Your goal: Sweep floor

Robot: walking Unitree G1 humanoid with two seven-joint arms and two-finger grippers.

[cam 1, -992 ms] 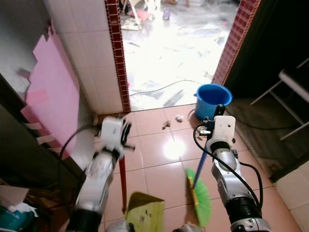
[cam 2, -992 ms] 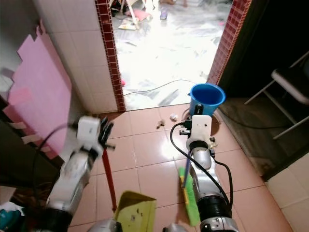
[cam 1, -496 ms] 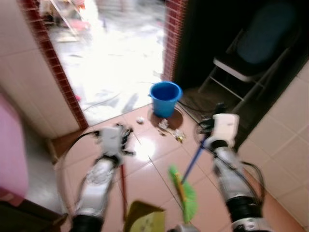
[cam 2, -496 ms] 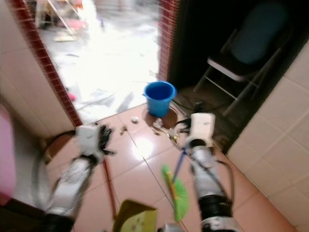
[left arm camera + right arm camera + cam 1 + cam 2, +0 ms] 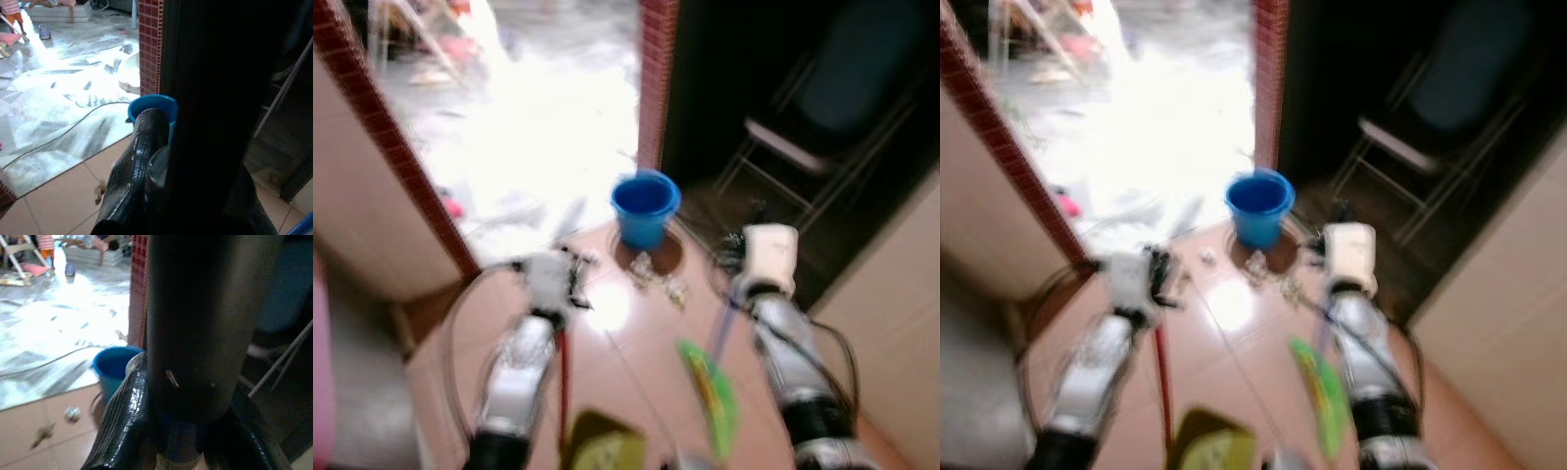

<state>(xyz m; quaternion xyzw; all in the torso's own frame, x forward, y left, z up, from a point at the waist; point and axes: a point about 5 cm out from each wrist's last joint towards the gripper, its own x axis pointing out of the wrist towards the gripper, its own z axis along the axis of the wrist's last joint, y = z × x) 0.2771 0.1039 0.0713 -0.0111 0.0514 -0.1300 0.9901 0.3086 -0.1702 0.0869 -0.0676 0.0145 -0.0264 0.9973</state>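
Gripping dustpan and broom, both jaws face scraps beside a blue bucket.

A blue bucket stood on the pinkish floor tiles at the threshold, just beside a red mosaic-tiled pillar. Beyond the doorway lay a bright, pale marbled floor with a thin cable trailing across it. Far back in that room were a pink item and a dark slipper. To the right of the pillar, in deep shade, a folding chair with a dark back and a light metal frame stood near a beige wall. Another red-tiled edge bordered a pale wall on the left.
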